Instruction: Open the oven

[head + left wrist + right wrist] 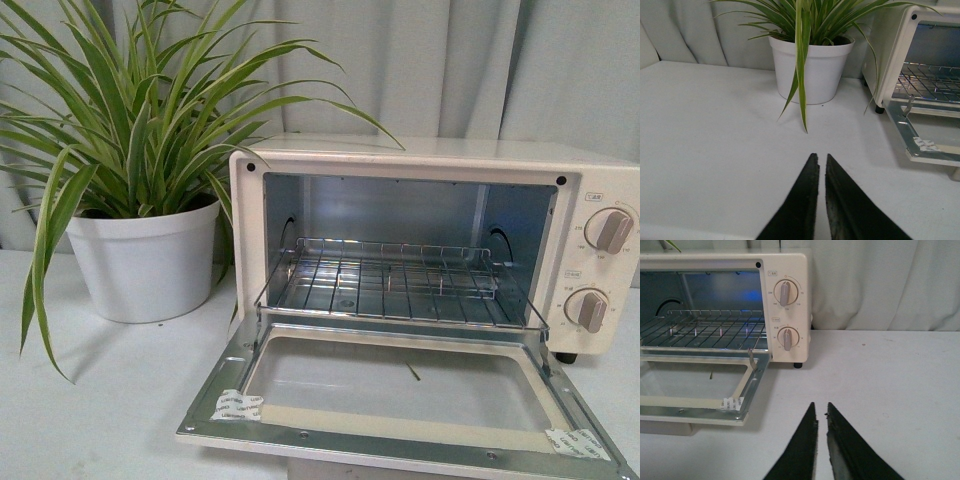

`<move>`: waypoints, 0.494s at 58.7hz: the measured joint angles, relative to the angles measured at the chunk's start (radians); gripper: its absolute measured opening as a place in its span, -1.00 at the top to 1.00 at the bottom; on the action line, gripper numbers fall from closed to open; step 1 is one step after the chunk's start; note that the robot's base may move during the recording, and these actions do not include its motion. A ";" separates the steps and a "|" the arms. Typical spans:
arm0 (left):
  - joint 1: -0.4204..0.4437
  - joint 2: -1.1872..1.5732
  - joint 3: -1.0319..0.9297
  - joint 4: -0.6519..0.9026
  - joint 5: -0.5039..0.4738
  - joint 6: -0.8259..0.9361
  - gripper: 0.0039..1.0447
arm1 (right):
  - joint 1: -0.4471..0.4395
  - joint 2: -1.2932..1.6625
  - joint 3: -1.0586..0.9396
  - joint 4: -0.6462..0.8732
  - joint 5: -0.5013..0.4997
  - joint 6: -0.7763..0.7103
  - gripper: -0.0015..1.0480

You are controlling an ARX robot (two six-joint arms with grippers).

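Observation:
The cream-white oven [600, 170] stands on the white table with its glass door [400, 385] folded down flat and open. Its wire rack [390, 280] and two grey knobs [608, 230] show. The oven also shows in the left wrist view [890, 45] and the right wrist view [790, 270]. My left gripper [820, 157] is shut and empty over bare table, to the left of the oven door. My right gripper [820, 407] is shut and empty over the table, to the right of the door's corner. Neither arm shows in the front view.
A spider plant in a white pot [145, 265] stands left of the oven, its long leaves hanging over the table; it also shows in the left wrist view [810, 70]. Grey-white curtains [450, 60] hang behind. White table top [890, 375] lies right of the oven.

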 joint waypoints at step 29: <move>0.000 0.000 0.000 0.000 0.000 0.001 -0.89 | 0.000 0.000 0.000 0.000 0.000 0.001 -0.83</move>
